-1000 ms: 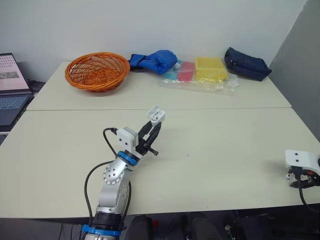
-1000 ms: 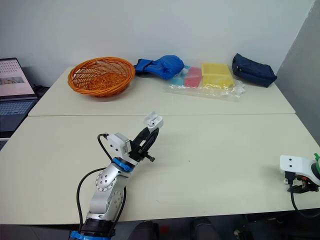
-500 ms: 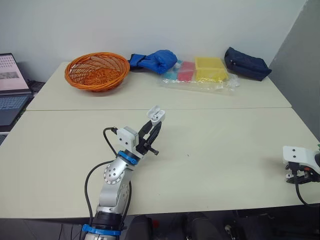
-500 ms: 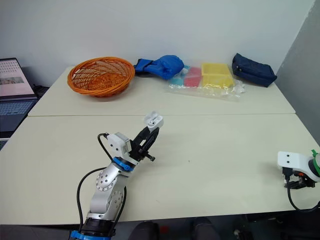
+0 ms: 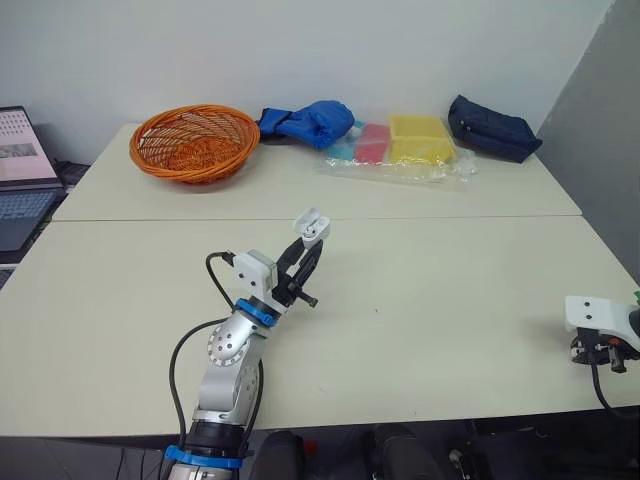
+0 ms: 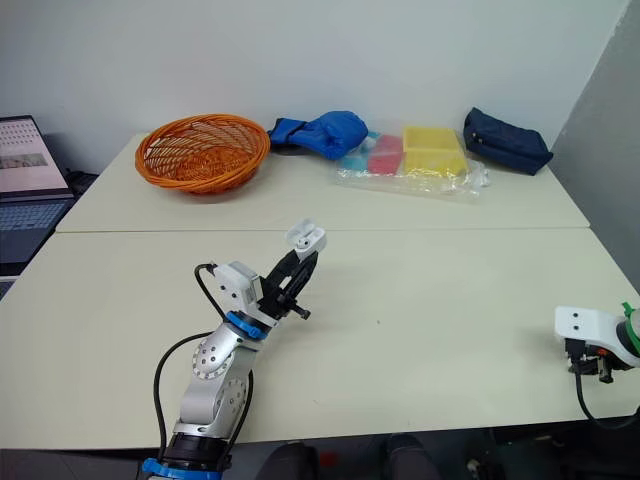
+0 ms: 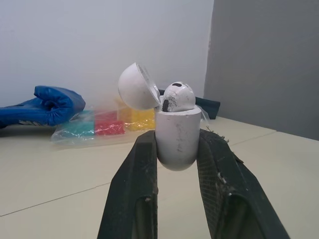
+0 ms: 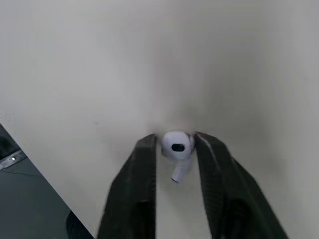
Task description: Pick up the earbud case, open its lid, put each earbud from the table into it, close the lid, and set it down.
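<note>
Glossy white earbud case (image 7: 175,144) clamped by left tool (image 7: 178,139); right tool (image 8: 175,141) pinches earbud (image 8: 177,147).

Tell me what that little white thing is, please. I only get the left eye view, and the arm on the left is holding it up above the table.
Observer: The left wrist view shows an earbud case, pinched between the two black fingers of the left gripper.
Operator: Is it shut?
Observer: No. Its lid is tipped back, and a first earbud sits in the opening.
Operator: And the arm at the far right?
Observer: The right wrist view shows the right gripper with a second earbud between its fingers, which press against both sides of it.
</note>
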